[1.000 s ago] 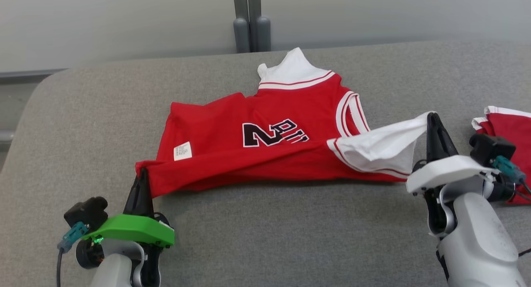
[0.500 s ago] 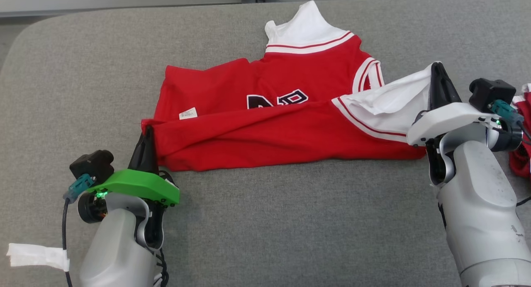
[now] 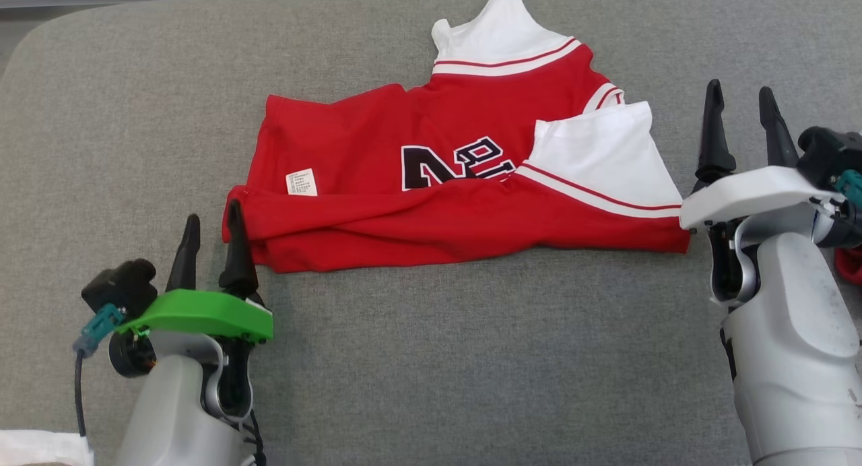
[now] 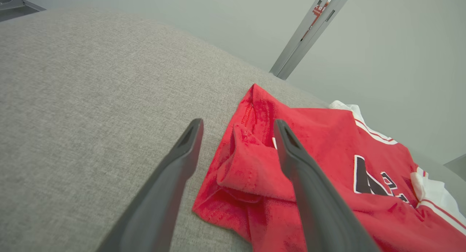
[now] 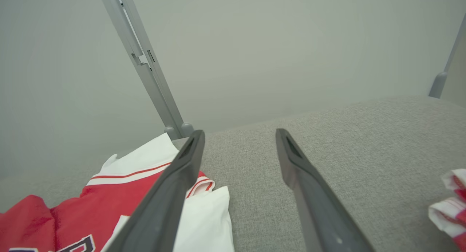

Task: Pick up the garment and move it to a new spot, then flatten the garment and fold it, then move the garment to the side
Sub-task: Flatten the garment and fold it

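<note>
On the grey fabric surface (image 3: pixel 431 372): red jersey (image 3: pixel 350 136) lies mid-surface, its near edge folded up over the front and partly covering the black print.
Jersey detail: a white sleeve lies flat on top at its right end, a white panel is at the far edge, and a small white label (image 3: pixel 302 182) is near the left end.
Left gripper (image 3: pixel 213 211): fingers apart, gripping nothing. It sits at the jersey's near-left corner, and in the wrist view that bunched corner lies between the fingers.
Right gripper (image 3: pixel 740 89): fingers apart and empty, just beside the jersey's right end, with bare grey fabric between them.
Other cloth (image 5: pixel 449 208): a red-and-white piece at the far right, apart from the jersey.
</note>
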Robot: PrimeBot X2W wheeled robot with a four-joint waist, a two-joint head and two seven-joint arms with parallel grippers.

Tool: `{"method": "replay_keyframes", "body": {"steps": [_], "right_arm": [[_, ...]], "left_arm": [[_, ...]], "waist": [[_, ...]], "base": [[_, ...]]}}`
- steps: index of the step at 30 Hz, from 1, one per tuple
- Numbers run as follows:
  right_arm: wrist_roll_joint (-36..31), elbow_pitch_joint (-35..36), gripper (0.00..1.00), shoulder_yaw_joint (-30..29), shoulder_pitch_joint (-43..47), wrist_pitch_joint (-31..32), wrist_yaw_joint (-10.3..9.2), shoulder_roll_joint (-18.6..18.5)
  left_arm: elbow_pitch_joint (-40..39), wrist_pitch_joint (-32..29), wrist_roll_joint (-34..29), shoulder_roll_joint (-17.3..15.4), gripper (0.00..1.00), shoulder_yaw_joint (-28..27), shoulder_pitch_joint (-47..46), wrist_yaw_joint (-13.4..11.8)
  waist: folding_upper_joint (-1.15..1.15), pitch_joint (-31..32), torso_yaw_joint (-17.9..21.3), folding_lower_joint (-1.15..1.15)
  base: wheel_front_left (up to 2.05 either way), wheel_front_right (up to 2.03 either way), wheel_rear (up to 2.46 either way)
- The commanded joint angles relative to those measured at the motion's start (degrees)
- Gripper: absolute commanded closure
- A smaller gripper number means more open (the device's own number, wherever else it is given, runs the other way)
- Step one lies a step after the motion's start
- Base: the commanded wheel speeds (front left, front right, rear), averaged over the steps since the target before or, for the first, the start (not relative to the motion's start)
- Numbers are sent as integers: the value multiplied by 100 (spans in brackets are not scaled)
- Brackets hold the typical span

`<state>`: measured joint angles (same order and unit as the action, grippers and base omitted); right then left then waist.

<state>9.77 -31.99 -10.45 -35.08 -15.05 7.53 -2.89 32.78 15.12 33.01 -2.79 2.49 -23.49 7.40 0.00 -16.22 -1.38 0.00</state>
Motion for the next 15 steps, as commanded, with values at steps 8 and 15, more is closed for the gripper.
{"method": "replay_keyframes", "body": {"steps": [8,15], "right_arm": [[222,482,0,324,881,-17,-9,-10],[329,553,0,432,1081,-17,-9,-9]], "left_arm": [[245,0,-1,-29,0,527,573,15],[359,0,-129,-28,0,156,406,15]], "waist": [[0,93,161,0],[0,19,303,0]], "base": [[0,0,0],[0,0,0]]}}
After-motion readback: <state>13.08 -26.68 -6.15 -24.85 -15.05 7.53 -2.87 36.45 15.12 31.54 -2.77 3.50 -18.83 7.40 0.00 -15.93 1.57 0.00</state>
